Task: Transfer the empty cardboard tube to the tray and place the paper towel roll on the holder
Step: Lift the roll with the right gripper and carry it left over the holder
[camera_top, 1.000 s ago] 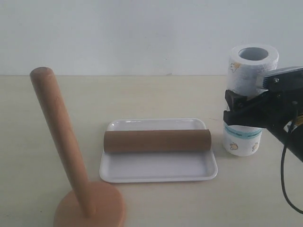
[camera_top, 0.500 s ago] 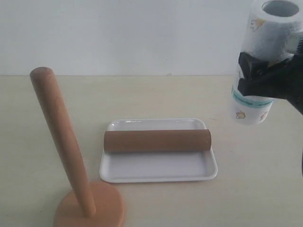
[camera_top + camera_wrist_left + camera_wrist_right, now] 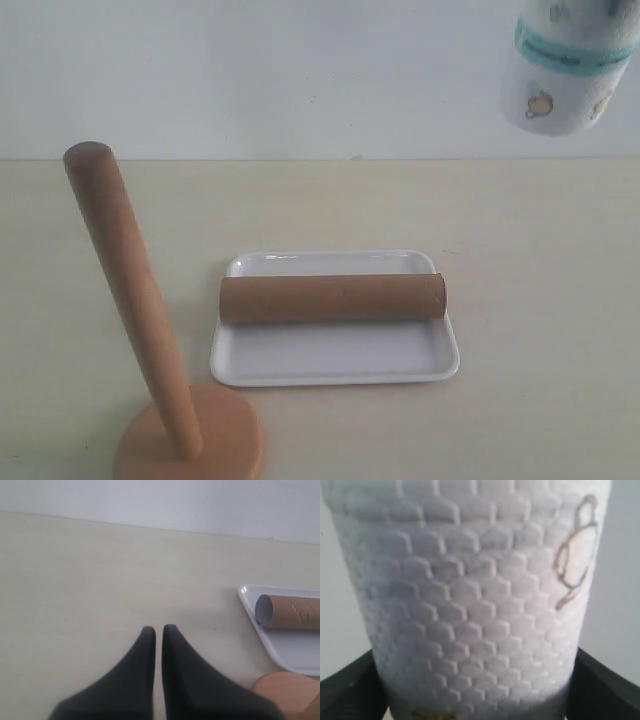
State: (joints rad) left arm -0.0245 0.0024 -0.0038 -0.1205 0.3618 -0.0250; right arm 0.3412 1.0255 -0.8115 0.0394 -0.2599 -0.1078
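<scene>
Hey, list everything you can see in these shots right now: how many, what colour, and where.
cardboard tube: one, brown, lying on its side in the tray
tray: one, white, on the table near the middle
holder: one, light-brown wooden post on a round orange-tan base, standing on the table at front left
paper towel roll: one, white with a teal band and small prints, in the air at upper right, cut off by the frame edge
table: one, pale beige, under everything
wall: one, white, behind the table
left fingers: two, black, close together and holding nothing, over bare table beside the tray
right fingers: two, black, one on each side of the paper towel roll
</scene>
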